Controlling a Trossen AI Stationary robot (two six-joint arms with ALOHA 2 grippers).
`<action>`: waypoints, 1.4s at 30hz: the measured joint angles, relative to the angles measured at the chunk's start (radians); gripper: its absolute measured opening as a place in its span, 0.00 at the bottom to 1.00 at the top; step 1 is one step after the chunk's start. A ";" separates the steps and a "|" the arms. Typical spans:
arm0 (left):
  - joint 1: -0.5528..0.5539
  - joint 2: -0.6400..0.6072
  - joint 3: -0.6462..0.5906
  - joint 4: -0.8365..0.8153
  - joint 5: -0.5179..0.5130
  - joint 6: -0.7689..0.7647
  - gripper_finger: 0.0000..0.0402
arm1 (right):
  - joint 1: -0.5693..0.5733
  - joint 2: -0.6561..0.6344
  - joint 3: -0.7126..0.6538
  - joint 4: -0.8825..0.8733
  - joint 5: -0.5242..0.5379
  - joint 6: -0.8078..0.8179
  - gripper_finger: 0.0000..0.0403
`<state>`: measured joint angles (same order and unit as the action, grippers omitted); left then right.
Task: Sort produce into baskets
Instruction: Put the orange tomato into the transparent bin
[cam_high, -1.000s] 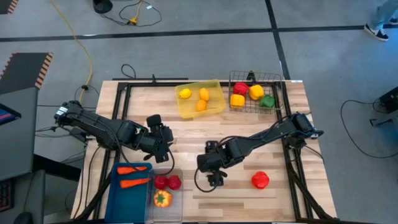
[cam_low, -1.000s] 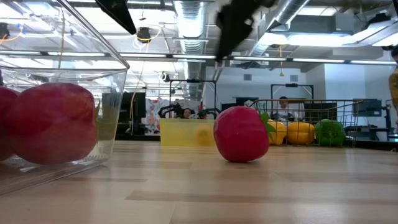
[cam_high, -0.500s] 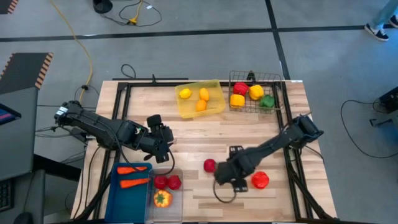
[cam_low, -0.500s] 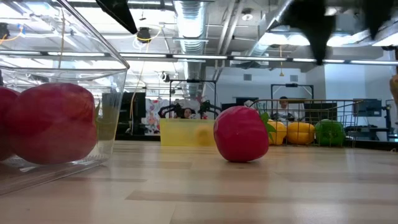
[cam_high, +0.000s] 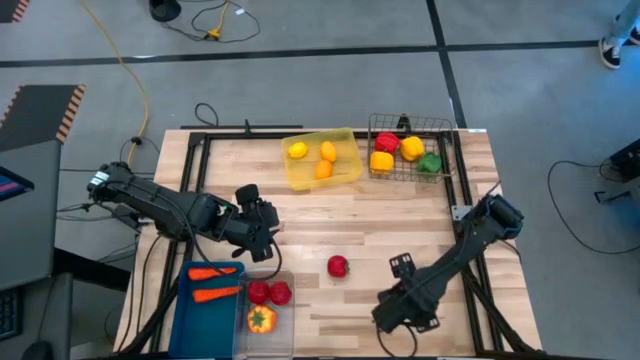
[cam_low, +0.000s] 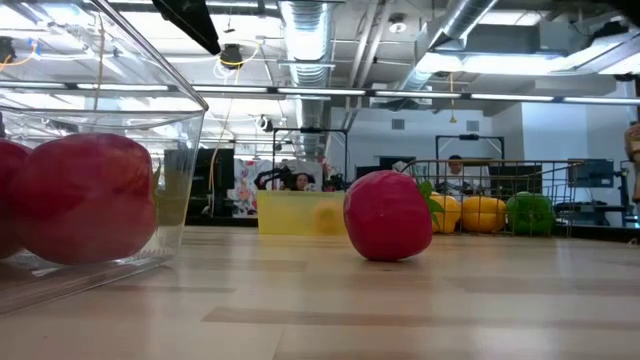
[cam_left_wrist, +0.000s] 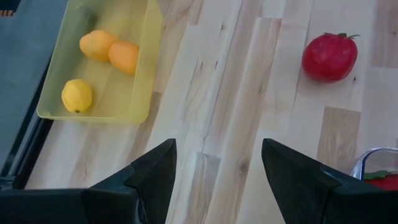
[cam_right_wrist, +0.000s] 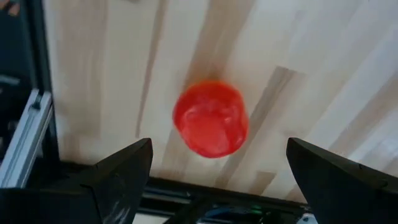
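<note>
Here, nearest the front edge, the right gripper (cam_high: 400, 312) hangs with fingers (cam_right_wrist: 118, 177) spread wide and empty; its arm hides the red pepper (cam_right_wrist: 211, 118) from above, and only the wrist view shows it lying between them on the table (cam_high: 380, 225). At the front left, the clear bin (cam_high: 266, 310) is cut off by the frame, holding tomatoes and a pepper beside the blue bin (cam_high: 200, 305) with carrots. The left gripper (cam_high: 265, 245) hovers above those bins, fingers (cam_left_wrist: 149, 180) half spread, gripping nothing. A loose tomato (cam_high: 338, 266) sits mid-table. Farther back stand the yellow tray (cam_high: 320, 160) with a lemon and two orange fruits and the wire basket (cam_high: 410, 150) of peppers.
</note>
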<state>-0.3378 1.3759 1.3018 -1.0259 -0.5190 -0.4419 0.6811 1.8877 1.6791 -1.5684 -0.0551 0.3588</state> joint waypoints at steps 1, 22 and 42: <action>0.000 0.000 0.000 0.002 0.000 -0.001 0.56 | 0.012 0.000 -0.003 0.002 -0.001 -0.012 0.99; 0.000 0.000 0.000 0.008 0.000 -0.015 0.56 | 0.095 0.002 -0.269 0.142 0.006 -0.118 0.99; 0.000 0.000 0.000 0.017 0.000 -0.016 0.56 | 0.089 0.002 -0.375 0.293 0.031 -0.123 0.99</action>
<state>-0.3378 1.3758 1.3018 -1.0085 -0.5190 -0.4576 0.7696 1.8893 1.3041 -1.2758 -0.0244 0.2353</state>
